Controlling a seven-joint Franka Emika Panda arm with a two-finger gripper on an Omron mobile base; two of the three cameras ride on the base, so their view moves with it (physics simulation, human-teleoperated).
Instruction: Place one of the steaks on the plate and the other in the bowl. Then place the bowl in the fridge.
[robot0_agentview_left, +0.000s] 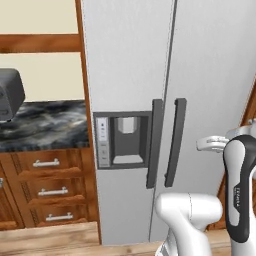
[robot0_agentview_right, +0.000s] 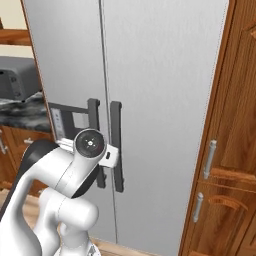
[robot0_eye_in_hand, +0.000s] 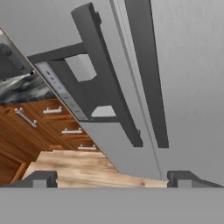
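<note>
— With the jaws standing wide and nothing between them, where does your claw (robot0_eye_in_hand: 112, 177) sit against the fridge (robot0_agentview_left: 200, 60)?

— You're in front of the closed doors, apart from them. In the hand view, your two fingertips (robot0_eye_in_hand: 41, 178) rise at the bottom, and both dark handles lie beyond them, running slantwise because the hand is rolled.

— Which handle is nearer?

— Judging from the hand view, the right door handle (robot0_eye_in_hand: 146, 65) ends closer to your right fingertip; the left door handle (robot0_eye_in_hand: 107, 74) crosses the middle, beside the water dispenser panel (robot0_agentview_left: 125, 137). In the room both handles stand upright, side by side along the door seam, so you'd need your jaws square across that vertical axis.

— And around you?

— A dark marbled counter (robot0_agentview_left: 45, 125) over wooden drawers (robot0_agentview_left: 47, 177) runs off the fridge's left edge, with a grey appliance (robot0_agentview_left: 10, 92) on it. A tall wooden cabinet (robot0_agentview_right: 230, 150) flanks the right.
</note>
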